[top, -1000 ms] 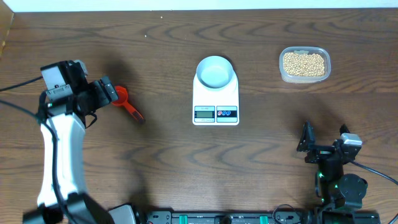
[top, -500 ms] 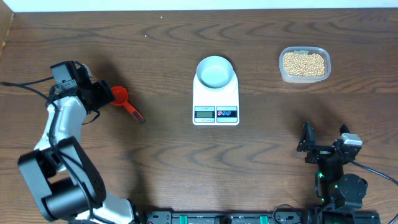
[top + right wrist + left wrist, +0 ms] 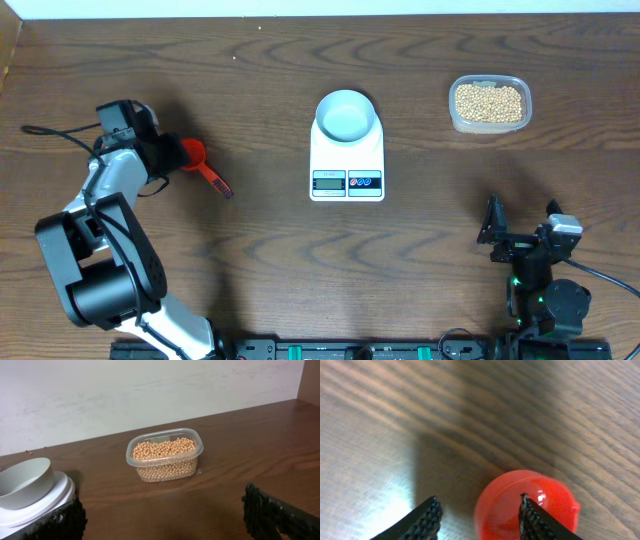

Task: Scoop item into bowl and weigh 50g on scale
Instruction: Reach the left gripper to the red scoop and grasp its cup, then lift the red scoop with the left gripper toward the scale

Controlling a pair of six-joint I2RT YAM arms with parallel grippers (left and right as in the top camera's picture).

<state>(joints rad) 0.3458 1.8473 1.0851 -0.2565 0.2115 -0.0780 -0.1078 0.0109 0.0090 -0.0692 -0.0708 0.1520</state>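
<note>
The pale blue-white bowl (image 3: 347,115) stands empty on the white scale (image 3: 347,160) at the table's middle; both show at the left in the right wrist view, the bowl (image 3: 22,482) on the scale (image 3: 42,502). The tan beans (image 3: 488,101) fill a clear tub (image 3: 490,124) at the back right, also in the right wrist view (image 3: 164,448). A red scoop (image 3: 200,163) lies at the left. My left gripper (image 3: 172,155) is open at the scoop's cup (image 3: 527,507), one finger over the cup, one beside it (image 3: 479,512). My right gripper (image 3: 162,515) is open and empty near the front right (image 3: 522,240).
A white wall (image 3: 150,395) runs behind the table's back edge. A dark rail with green parts (image 3: 350,350) lines the front edge. Bare wood lies between the scale and the tub.
My left arm has swung in and lowered toward the red scoop, its gripper now at the scoop's cup. The right arm, bowl, scale and tub have not moved.
</note>
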